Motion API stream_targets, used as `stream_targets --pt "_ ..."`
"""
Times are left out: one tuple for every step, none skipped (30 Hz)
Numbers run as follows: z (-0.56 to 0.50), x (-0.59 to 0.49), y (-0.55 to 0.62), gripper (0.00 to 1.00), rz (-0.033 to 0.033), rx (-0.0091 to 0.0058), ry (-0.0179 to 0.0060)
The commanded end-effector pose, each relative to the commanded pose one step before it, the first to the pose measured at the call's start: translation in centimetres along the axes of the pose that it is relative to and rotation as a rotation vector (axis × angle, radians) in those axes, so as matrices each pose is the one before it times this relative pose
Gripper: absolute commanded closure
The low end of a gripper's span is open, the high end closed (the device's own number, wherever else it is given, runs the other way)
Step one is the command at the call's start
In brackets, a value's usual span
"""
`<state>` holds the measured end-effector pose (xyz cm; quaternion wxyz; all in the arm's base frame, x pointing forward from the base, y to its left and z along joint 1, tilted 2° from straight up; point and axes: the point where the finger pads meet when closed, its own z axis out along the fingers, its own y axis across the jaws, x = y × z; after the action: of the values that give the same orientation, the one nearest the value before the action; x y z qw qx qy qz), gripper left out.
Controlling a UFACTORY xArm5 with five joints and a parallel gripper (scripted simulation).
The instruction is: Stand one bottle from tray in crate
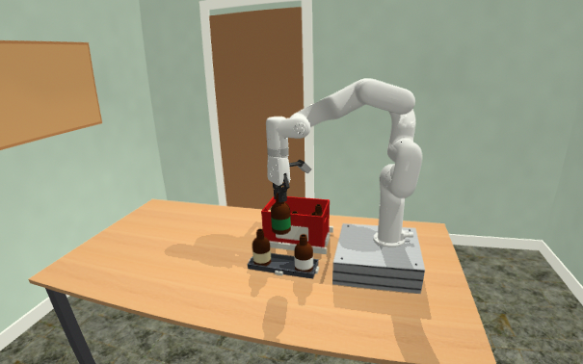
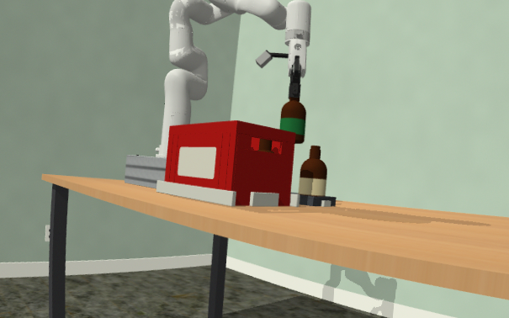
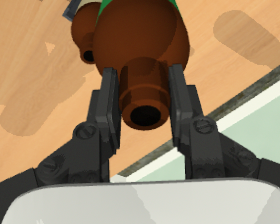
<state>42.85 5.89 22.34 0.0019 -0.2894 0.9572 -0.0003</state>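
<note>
A brown door (image 1: 257, 106) stands right of a corkboard (image 1: 35, 91).

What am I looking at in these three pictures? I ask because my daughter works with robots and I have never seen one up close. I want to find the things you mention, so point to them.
It is one white jointed arm, bolted to a grey block (image 1: 377, 255) (image 2: 141, 170) on a wooden table (image 1: 184, 284) (image 2: 350, 235). The end effector (image 1: 280, 193) (image 2: 294, 94) (image 3: 143, 84), two dark fingers, is shut on the neck of a brown bottle with a green label (image 1: 280, 217) (image 2: 293, 119) (image 3: 141, 40), holding it up in the air.

The first picture looks down across the table from one side. The second looks from lower down, with the red crate (image 1: 300, 222) (image 2: 200, 139) in front. The third looks along the fingers from the arm's wrist.

On the table are the crate, with some bottles inside, and a dark tray (image 1: 282, 266) (image 2: 317, 201) bearing two upright bottles.
</note>
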Motion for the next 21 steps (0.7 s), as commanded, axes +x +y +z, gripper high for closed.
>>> stream_targets --pt "-0.646 -0.093 -0.035 1.0 -0.00004 0.0019 -0.00396" --pt "-0.122 -0.002 0.005 1.0 0.0 0.0 0.0" --pt "-0.122 -0.002 0.005 1.0 0.0 0.0 0.0" --pt "-0.12 -0.002 0.005 1.0 0.0 0.0 0.0" --pt "-0.117 -0.001 0.005 1.0 0.0 0.0 0.0" --pt "-0.112 -0.003 0.004 1.0 0.0 0.0 0.0" --pt "-0.105 -0.003 0.004 1.0 0.0 0.0 0.0" --pt "0.0 0.0 0.0 1.0 0.0 0.0 0.0" --pt "0.0 0.0 0.0 1.0 0.0 0.0 0.0" --pt "-0.098 -0.002 0.004 1.0 0.0 0.0 0.0" --pt "-0.089 -0.002 0.004 1.0 0.0 0.0 0.0" --pt "-0.079 -0.002 0.004 1.0 0.0 0.0 0.0" --pt "-0.069 -0.001 0.003 1.0 0.0 0.0 0.0" --pt "-0.058 -0.001 0.003 1.0 0.0 0.0 0.0" --pt "-0.047 -0.001 0.002 1.0 0.0 0.0 0.0" --pt "-0.036 0.0 0.002 1.0 0.0 0.0 0.0" --pt "-0.026 0.0 0.001 1.0 0.0 0.0 0.0" --pt "-0.017 0.0 0.001 1.0 0.0 0.0 0.0" --pt "-0.009 0.0 0.0 1.0 0.0 0.0 0.0" --pt "-0.004 0.0 0.0 1.0 0.0 0.0 0.0" --pt "-0.001 0.0 0.0 1.0 0.0 0.0 0.0"
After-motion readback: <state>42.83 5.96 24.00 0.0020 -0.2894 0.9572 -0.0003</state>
